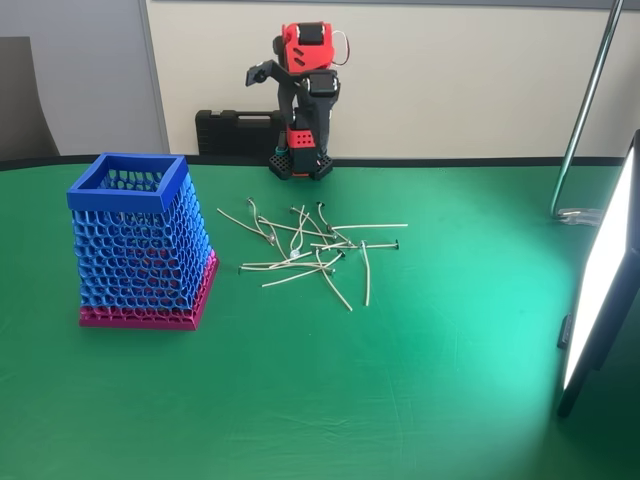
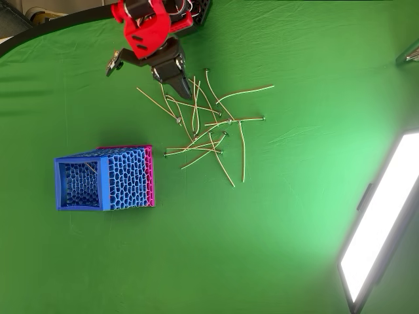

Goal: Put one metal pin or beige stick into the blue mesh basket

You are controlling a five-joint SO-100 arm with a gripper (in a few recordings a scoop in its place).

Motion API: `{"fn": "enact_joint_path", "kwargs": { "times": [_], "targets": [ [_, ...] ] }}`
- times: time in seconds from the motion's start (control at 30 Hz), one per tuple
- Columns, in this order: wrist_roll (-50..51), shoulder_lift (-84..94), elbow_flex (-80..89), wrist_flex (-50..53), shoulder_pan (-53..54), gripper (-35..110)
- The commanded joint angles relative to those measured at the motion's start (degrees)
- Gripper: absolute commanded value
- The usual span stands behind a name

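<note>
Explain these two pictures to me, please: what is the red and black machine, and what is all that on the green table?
The machine is a small robot arm, folded up at the table's far edge. Its grasping tool hangs above the sticks, most likely holding one; how far it is open I cannot tell. One picture is taken from the front of the table, the other looks straight down from above. On the green table lies a loose pile of thin beige sticks and pins. Beside them stands a tall blue mesh basket with a pink base, where one stick should go. A bright light panel stands at the right.
</note>
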Motion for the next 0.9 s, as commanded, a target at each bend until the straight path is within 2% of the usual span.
{"fn": "enact_joint_path", "kwargs": {
  "times": [0.0, 0.47, 0.63, 0.87],
  "targets": [
    [-0.09, -5.98, -5.19, 0.26, -1.41, 0],
    [-5.89, -15.64, -6.86, 0.62, -1.67, 1],
    [-10.81, -19.42, -7.73, 0.7, -0.7, 1],
    [-13.27, -27.42, -13.8, 0.7, 0.0, 1]
  ]
}}
